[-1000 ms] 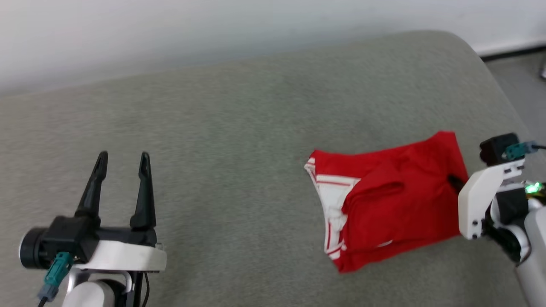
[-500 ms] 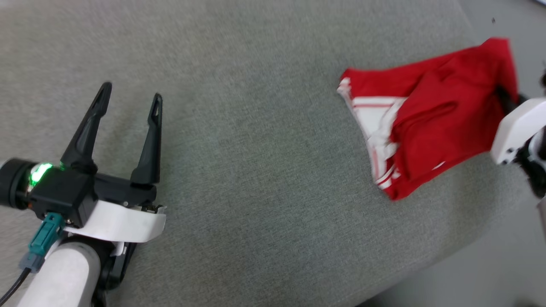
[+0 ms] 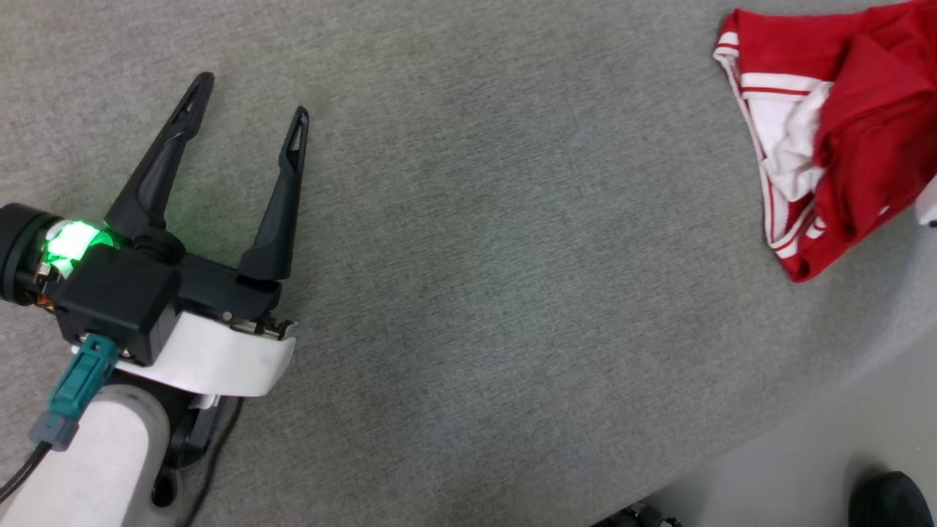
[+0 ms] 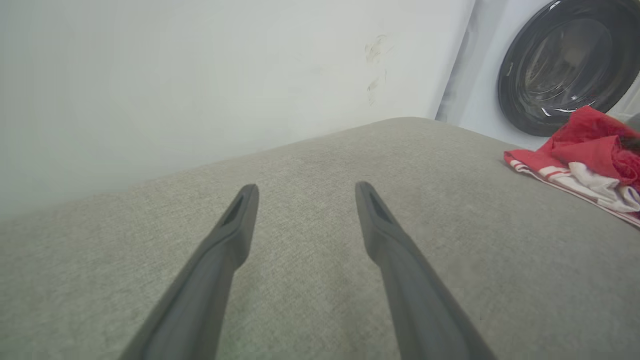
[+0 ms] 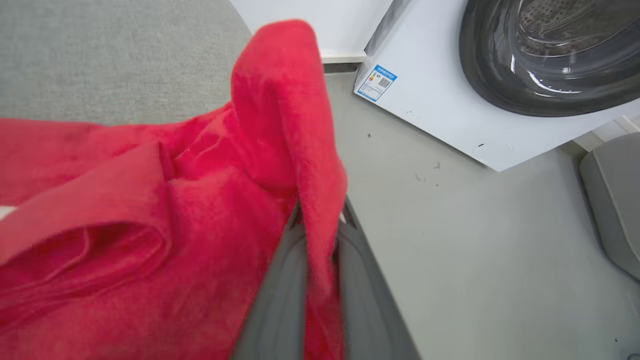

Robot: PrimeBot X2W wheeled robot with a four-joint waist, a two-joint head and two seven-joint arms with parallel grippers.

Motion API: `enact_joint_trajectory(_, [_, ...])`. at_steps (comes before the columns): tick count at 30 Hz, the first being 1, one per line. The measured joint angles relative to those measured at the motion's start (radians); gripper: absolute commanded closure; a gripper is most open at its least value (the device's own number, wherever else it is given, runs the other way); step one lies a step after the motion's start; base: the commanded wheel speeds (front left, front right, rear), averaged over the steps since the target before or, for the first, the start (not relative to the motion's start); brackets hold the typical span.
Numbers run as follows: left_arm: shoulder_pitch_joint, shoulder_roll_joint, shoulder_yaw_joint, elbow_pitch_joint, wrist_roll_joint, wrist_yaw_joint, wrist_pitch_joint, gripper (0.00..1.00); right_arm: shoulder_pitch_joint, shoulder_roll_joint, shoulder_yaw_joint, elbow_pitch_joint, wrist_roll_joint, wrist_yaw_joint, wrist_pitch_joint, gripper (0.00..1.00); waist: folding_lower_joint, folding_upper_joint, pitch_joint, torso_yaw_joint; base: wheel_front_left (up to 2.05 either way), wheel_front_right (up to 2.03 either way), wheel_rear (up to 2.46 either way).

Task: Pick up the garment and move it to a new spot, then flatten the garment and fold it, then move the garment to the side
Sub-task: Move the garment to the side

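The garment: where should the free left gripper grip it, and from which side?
Probably the striped sleeve edge of the garment, approached from the robot's left: it lies flat facing the open left gripper, opposite the red fold the right gripper is shut on.

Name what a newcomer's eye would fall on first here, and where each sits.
The red garment stands out at the head view's upper right on the grey cushion, a fold pinched by the shut right gripper. The left gripper gapes open at lower left, and a washing machine with a dark door looms beyond the cushion's end.
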Motion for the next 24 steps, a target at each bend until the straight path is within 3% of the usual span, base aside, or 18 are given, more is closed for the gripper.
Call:
enact_joint_trajectory(1, [-0.003, 0.001, -0.002, 0.000, 0.000, 0.000, 0.001, 0.00, -0.004, 0.009, -0.006, 0.022, -0.013, 0.000, -0.018, 0.16, 0.0000, 0.0000, 0.005, 0.003, 0.00, 0.00, 0.00])
enact_joint_trajectory(2, [-0.005, 0.002, -0.003, 0.000, 0.000, 0.000, 0.003, 0.00, -0.011, 0.013, -0.016, 0.044, -0.027, 0.000, -0.033, 0.00, 0.0000, 0.0000, 0.008, 0.006, 0.00, 0.00, 0.00])
enact_joint_trajectory(12, [-0.003, -0.026, -0.019, 0.055, -0.014, 0.004, -0.045, 0.00, -0.038, 0.002, -0.100, 0.104, -0.107, 0.000, -0.136, 0.00, 0.0000, 0.0000, -0.052, 0.016, 0.00, 0.00, 0.00])
enact_joint_trajectory(24, [0.143, -0.129, -0.012, 0.218, -0.091, 0.067, -0.187, 0.00, 0.175, 0.076, -0.002, -0.147, -0.077, 0.000, -0.144, 0.00, -0.0002, 0.0000, -0.276, 0.068, 0.00, 0.00, 0.00])
